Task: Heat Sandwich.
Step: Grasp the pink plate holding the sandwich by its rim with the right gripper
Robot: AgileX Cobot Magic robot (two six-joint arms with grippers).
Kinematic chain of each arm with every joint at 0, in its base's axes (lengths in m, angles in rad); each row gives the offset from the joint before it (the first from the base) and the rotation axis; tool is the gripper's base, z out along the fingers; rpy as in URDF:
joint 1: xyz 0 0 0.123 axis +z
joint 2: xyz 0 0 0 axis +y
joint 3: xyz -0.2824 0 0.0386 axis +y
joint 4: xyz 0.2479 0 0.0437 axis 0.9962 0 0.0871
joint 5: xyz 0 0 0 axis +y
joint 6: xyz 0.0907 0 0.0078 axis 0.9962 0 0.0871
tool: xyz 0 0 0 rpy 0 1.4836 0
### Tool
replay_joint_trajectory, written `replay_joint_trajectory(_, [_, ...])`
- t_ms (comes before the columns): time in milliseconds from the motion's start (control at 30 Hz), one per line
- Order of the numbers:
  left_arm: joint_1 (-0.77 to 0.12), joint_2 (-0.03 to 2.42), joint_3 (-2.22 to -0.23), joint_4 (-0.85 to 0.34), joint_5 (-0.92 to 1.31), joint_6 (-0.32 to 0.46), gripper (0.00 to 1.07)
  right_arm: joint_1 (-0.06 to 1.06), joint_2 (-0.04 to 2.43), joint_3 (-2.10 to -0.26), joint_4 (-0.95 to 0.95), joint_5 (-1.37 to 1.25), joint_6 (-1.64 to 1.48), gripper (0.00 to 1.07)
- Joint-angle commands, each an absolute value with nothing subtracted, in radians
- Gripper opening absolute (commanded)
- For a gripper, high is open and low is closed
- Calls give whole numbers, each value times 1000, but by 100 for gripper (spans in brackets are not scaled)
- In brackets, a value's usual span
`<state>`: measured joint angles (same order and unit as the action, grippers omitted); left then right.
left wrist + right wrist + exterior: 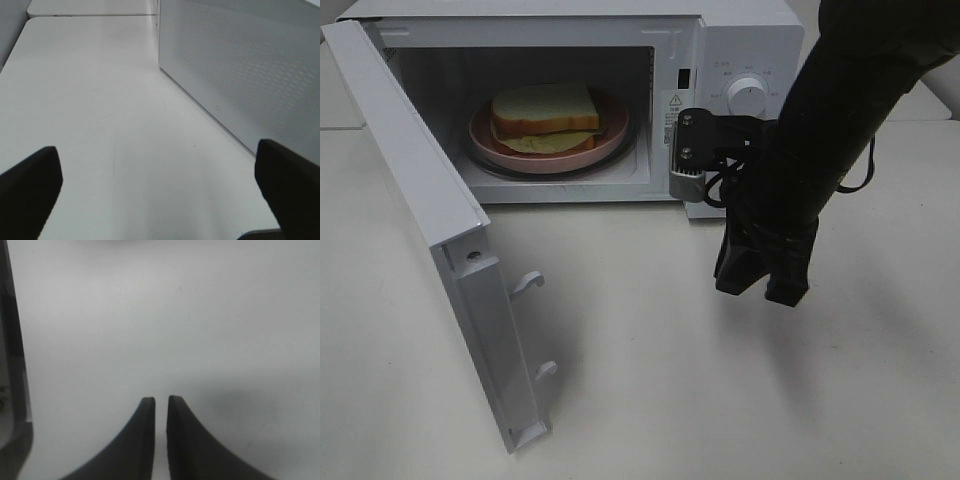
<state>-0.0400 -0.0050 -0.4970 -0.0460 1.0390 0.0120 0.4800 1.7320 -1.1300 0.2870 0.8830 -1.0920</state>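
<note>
On the white worktop (650, 400) the microwave (750, 40) stood with its door (410, 170) open and the sandwich (545, 110) inside on a pink plate (485, 135) — closing and starting were left to do — right gripper (760, 290) barely parted, left gripper (157, 170) wide, both empty.

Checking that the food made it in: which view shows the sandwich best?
Exterior high: the sandwich lies in plain sight on the pink plate inside the open microwave. Left wrist shows only the microwave's outer wall and table, right wrist only table: no sandwich.
</note>
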Motion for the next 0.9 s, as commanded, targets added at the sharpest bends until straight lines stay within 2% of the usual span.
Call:
replay_joint_trajectory(33, [-37,-26,-493,-52,1027,14,104,483,1723,-1142,246,889,-1319,15])
replay_joint_trajectory(67, [-37,-26,-493,-52,1027,14,104,483,1723,-1142,246,889,-1319,15])
replay_joint_trajectory(167, [-37,-26,-493,-52,1027,14,104,503,1723,-1142,175,867,-1328,27])
replay_joint_trajectory(200, [-37,-26,-493,-52,1027,14,104,519,1723,-1142,137,848,-1317,39])
replay_joint_trajectory(233, [-37,-26,-493,-52,1027,14,104,519,1723,-1142,137,848,-1317,39])
replay_joint_trajectory(333, [-37,-26,-493,-52,1027,14,104,532,1723,-1142,117,814,-1270,61])
replay_joint_trajectory(367, [-37,-26,-493,-52,1027,14,104,538,1723,-1142,111,796,-1226,76])
replay_joint_trajectory(400, [-37,-26,-493,-52,1027,14,104,538,1723,-1142,111,796,-1226,76])
replay_joint_trajectory(533, [-37,-26,-493,-52,1027,14,104,538,1723,-1142,78,797,-1148,105])
replay_joint_trajectory(900, [-37,-26,-493,-52,1027,14,104,578,1723,-1142,-58,786,-1145,101])
